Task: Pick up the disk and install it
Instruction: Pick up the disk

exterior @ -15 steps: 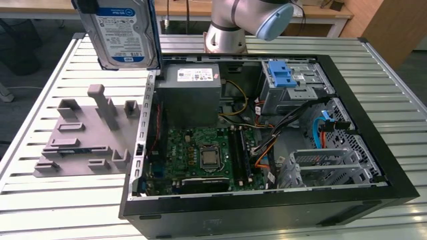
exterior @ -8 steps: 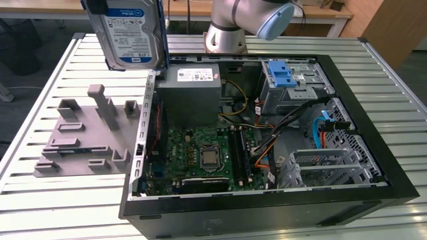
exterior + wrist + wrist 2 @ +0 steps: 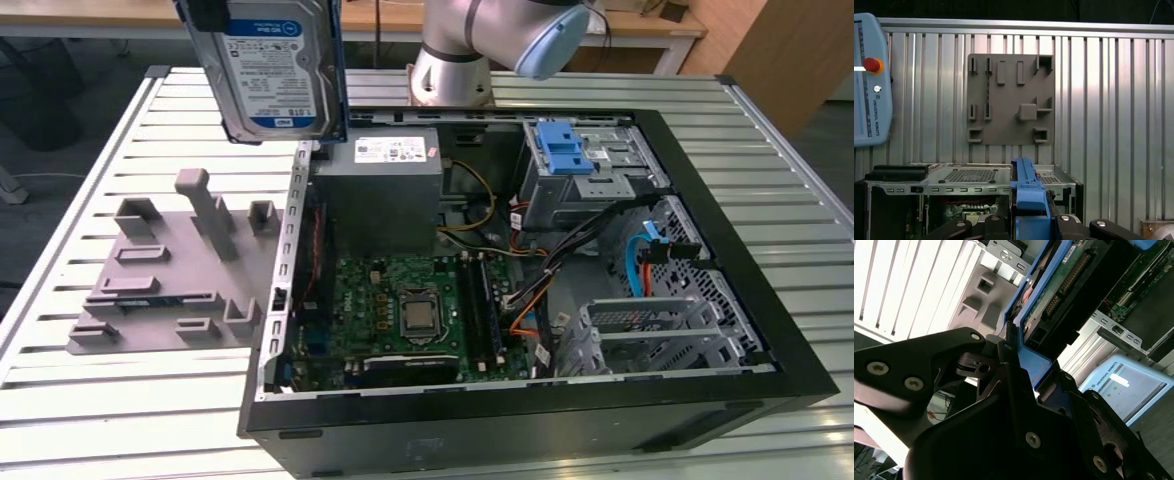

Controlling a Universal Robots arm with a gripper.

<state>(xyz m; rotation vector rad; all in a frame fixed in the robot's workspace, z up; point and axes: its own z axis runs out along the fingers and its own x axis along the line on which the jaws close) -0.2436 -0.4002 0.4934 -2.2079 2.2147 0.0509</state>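
Note:
The disk [image 3: 274, 70], silver-grey with a white-and-blue label and a blue carrier frame, hangs upright in the air at the exterior view's upper left. It is above the gap between the grey holder block [image 3: 174, 270] and the open computer case [image 3: 534, 400]. My gripper [image 3: 1029, 365] is shut on the disk's blue frame [image 3: 1026, 305], and the disk's green circuit side shows past the fingers. In the first wrist view the frame's edge [image 3: 1026, 192] sticks out between the black fingers [image 3: 996, 222], high over the edge of the open case.
Inside the case are the motherboard [image 3: 400, 310], a power supply [image 3: 380, 190], cables, and a metal drive cage with a blue latch piece [image 3: 567, 150]. The arm's base [image 3: 454, 60] stands behind the case. A teach pendant [image 3: 869, 80] lies on the slatted table [image 3: 801, 230].

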